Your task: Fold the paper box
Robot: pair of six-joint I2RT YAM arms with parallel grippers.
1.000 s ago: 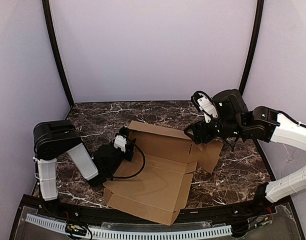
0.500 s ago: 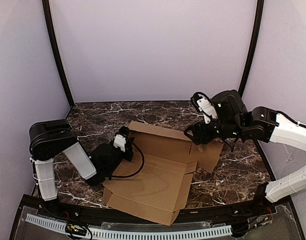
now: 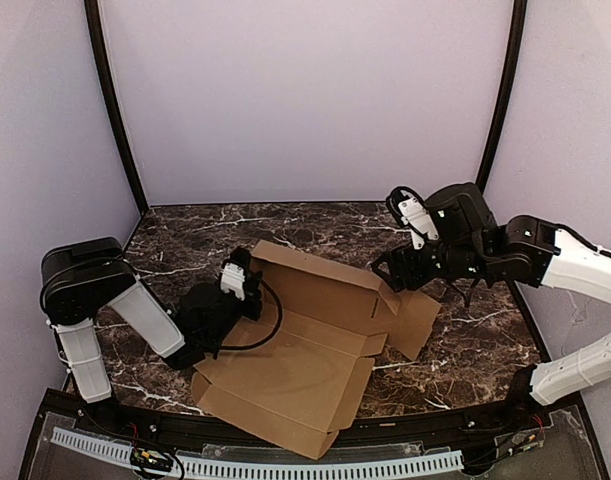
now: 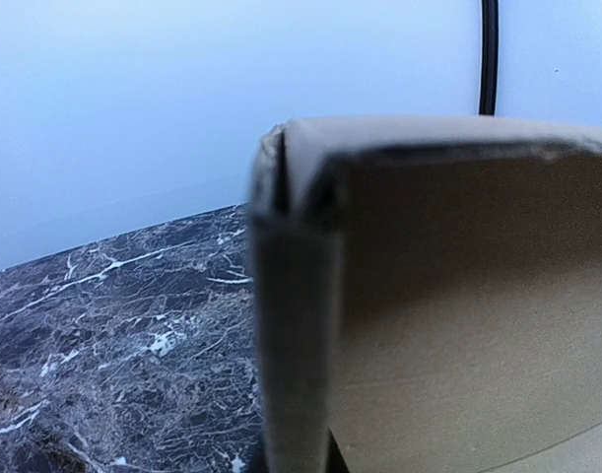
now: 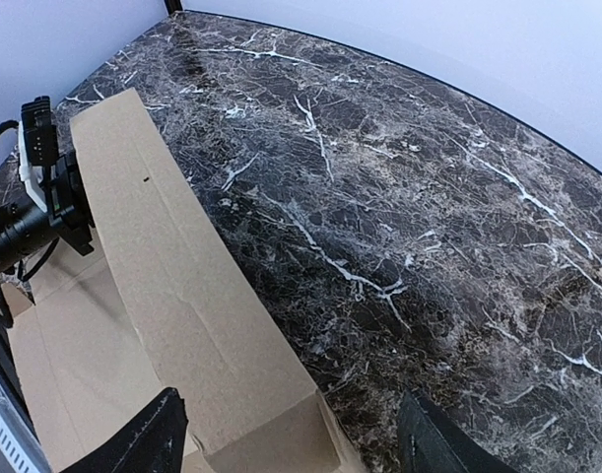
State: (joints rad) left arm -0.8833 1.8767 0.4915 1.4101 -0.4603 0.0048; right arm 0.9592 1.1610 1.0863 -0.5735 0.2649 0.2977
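The paper box (image 3: 295, 370) is a brown cardboard sheet lying open mid-table, its back flap raised as a wall. My left gripper (image 3: 243, 290) is shut on the left end of that wall. In the left wrist view the flap's edge (image 4: 296, 325) runs straight into the jaws and hides the left gripper (image 4: 296, 461). My right gripper (image 3: 385, 272) hovers open over the wall's right end, touching nothing. In the right wrist view its fingers (image 5: 143, 439) spread wide above the box corner (image 5: 232, 394), with the right gripper (image 5: 286, 443) centred there. The left gripper (image 5: 49, 192) shows at the wall's far end.
The dark marble table (image 3: 185, 235) is enclosed by purple walls with black posts (image 3: 110, 100) at the back corners. A white toothed rail (image 3: 285, 462) runs along the near edge. The box's right flap (image 3: 415, 320) is tilted up near the right arm.
My left arm has drawn back to the left, dragging the box left and toward the near edge. The back flap stands a little steeper. The right gripper has barely moved.
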